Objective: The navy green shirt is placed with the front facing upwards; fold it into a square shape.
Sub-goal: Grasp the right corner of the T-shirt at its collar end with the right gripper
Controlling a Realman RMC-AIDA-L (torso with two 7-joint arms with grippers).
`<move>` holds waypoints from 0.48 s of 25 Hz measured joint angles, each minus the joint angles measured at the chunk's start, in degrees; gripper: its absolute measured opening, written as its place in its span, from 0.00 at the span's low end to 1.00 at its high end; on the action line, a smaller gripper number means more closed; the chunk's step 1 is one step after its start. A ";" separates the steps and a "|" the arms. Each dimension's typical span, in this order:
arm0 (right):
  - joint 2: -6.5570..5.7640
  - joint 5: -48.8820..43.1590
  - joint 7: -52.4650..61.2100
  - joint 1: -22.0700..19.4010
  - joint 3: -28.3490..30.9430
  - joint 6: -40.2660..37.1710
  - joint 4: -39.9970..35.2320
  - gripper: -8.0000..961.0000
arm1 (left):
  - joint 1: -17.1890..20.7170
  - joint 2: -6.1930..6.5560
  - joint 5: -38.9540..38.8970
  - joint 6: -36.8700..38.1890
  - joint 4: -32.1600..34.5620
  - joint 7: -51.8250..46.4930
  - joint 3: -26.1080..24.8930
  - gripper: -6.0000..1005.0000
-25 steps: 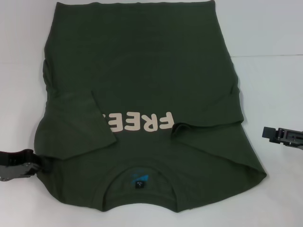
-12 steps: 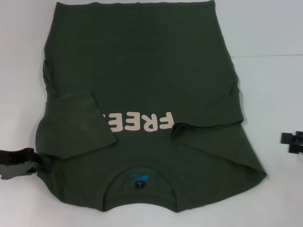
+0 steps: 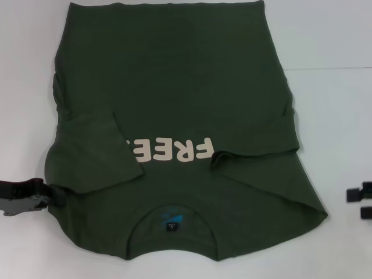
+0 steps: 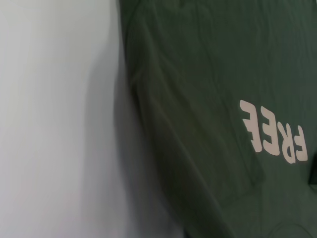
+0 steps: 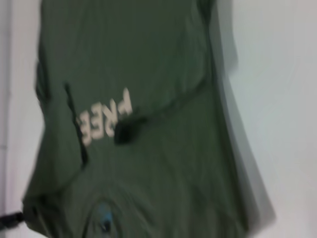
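Note:
The navy green shirt (image 3: 174,99) lies flat on the white table with its front up. Cream "FREE" lettering (image 3: 171,150) shows on the chest, and the collar with its blue label (image 3: 171,222) is nearest me. Both sleeves are folded inward over the body. My left gripper (image 3: 53,195) rests on the table at the shirt's near left shoulder edge, its tip closed on the cloth. Out at the right border of the head view, my right gripper (image 3: 359,203) is open, off the shirt and holding nothing. The shirt (image 4: 208,99) also shows in the left wrist view, and the shirt (image 5: 148,99) fills much of the right wrist view.
The white table (image 3: 337,116) shows bare to the right of the shirt and at the far left. A faint seam line (image 3: 331,68) runs across the table at the upper right. The shirt's hem reaches the far edge of the head view.
My right gripper has drawn back to the right and nearer to me, almost leaving the head view. My left gripper has edged right, up to the shirt's shoulder. The shirt has not moved.

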 joint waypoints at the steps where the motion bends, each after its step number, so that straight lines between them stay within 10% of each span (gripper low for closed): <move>1: 0.43 -1.21 0.09 0.54 0.01 0.03 0.01 0.79 | 0.00 0.00 -0.04 0.01 -0.04 0.05 0.00 0.05; 12: 2.64 -3.52 0.22 3.42 -1.65 3.89 0.01 0.79 | 0.27 -0.09 -0.20 -0.03 -0.24 0.85 -0.19 0.05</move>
